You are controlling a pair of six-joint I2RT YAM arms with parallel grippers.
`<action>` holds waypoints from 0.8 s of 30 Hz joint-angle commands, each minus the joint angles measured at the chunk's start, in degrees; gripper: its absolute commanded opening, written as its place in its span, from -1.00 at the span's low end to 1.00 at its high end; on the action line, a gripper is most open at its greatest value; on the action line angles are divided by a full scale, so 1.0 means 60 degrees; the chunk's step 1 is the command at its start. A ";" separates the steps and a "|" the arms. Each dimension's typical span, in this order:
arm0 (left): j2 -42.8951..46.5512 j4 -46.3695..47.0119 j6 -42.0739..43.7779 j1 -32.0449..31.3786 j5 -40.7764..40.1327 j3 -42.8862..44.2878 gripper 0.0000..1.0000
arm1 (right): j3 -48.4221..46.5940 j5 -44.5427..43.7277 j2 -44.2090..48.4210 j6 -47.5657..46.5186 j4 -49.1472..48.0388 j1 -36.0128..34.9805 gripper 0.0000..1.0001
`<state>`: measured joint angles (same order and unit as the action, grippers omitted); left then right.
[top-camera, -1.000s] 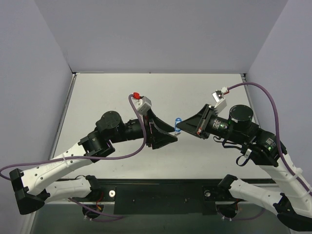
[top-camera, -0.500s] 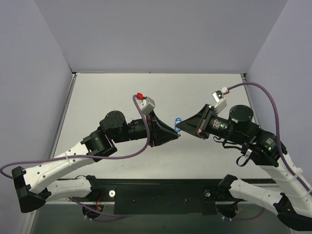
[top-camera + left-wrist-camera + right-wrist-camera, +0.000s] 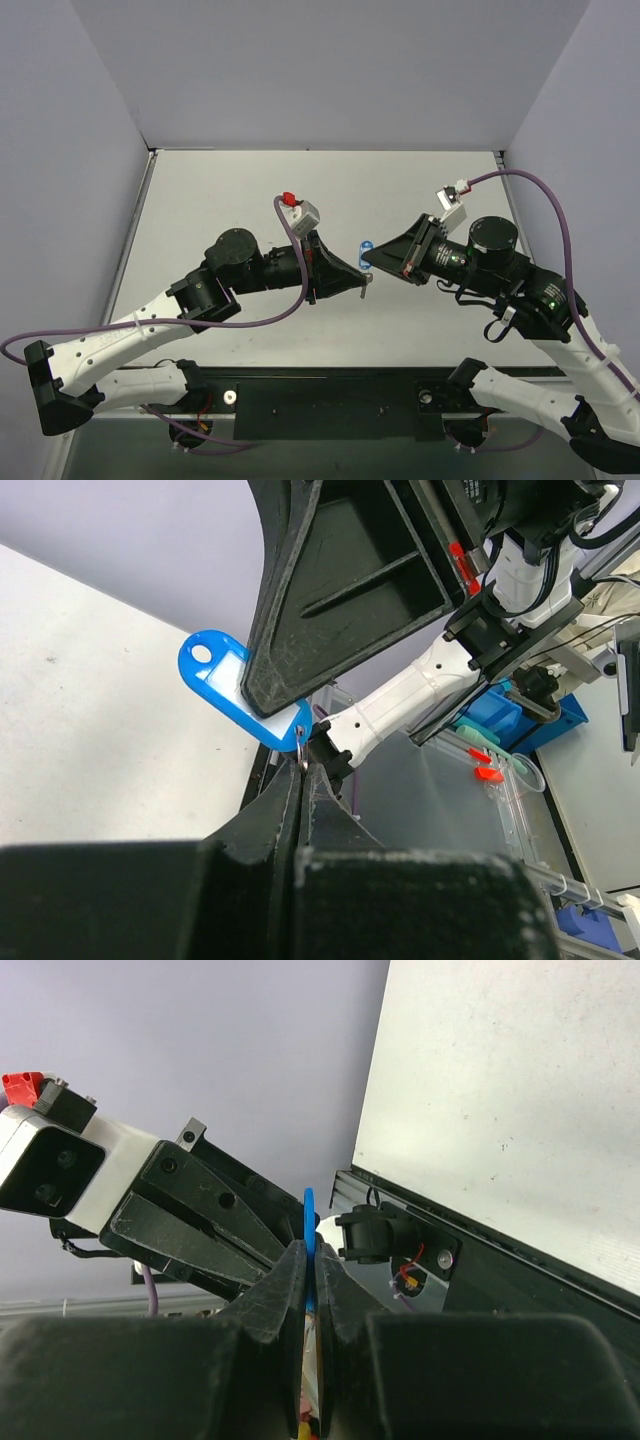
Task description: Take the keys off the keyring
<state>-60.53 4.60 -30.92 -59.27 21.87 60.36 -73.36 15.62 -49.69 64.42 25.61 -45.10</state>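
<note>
The keyring (image 3: 222, 673), a bright blue oval tag with a hole at its free end, hangs in the air over the middle of the table (image 3: 230, 190), clear of the surface. The right gripper (image 3: 309, 1258) is clamped on it, one finger flat on each face, reaching in from about 4 o'clock in the top view; in the right wrist view the tag shows edge-on as a thin blue line between the closed fingers. At the tag's held corner, toward 5 o'clock in the left wrist view, hangs a small silver metal bit (image 3: 302, 752); whether it is a ring or one of the keys cannot be told. The left gripper (image 3: 303, 778) is pinched tight on that bit with only a hairline between its fingers, coming in from about 9 o'clock of the tag in the top view. The two grippers meet tip to tip, the arms spreading out toward 8 and 4 o'clock.
</note>
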 commanded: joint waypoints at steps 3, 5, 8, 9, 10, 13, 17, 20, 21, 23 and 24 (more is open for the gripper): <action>0.0216 0.0989 -0.0442 0.0019 0.0587 -0.0186 -1.00 | 0.0186 0.0180 0.0064 -0.0321 -0.0122 -0.0115 -0.58; 0.0260 0.1224 -0.0808 0.0019 0.0822 -0.0376 -1.00 | 0.0027 0.0239 -0.0023 -0.0613 0.0213 -0.0115 -0.03; 0.0318 0.1459 -0.1436 0.0019 0.1218 -0.0640 -1.00 | -0.0398 0.0166 -0.0330 -0.1519 0.1309 -0.0115 0.56; 0.0376 0.1416 -0.1541 0.0019 0.1248 -0.0684 -1.00 | -0.0690 0.0137 -0.0404 -0.1712 0.1589 -0.0115 0.60; 0.0391 0.1256 -0.1759 0.0019 0.1291 -0.0743 -1.00 | -0.0881 0.0093 -0.0535 -0.2134 0.2070 -0.0100 0.60; 0.0494 0.0772 -0.1966 0.0048 0.1438 -0.0670 -1.00 | -0.1453 0.0151 -0.0697 -0.2767 0.2792 -0.0115 0.60; 0.0553 0.0318 -0.2332 0.0078 0.1804 -0.0509 -1.00 | -0.1645 0.0706 -0.0756 -0.3325 0.3115 -0.0100 0.49; 0.0509 -0.0062 -0.2610 0.0180 0.1979 -0.0407 -1.00 | -0.1674 0.1292 -0.0741 -0.3457 0.3057 -0.0100 0.41; 0.0465 -0.0165 -0.2843 0.0238 0.2082 -0.0363 -1.00 | -0.1703 0.1555 -0.0727 -0.3500 0.3042 -0.0115 0.41; 0.0304 -0.0239 -0.3296 0.0399 0.2345 -0.0348 -1.00 | -0.1733 0.1805 -0.0669 -0.3515 0.3057 -0.0115 0.36; 0.0231 -0.0152 -0.3459 0.0472 0.2405 -0.0435 -1.00 | -0.1718 0.1879 -0.0610 -0.3487 0.3042 -0.0100 0.33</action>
<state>-58.43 4.16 -46.28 -58.06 32.58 55.75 -81.82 21.85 -54.15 45.63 42.89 -45.47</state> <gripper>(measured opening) 0.025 0.690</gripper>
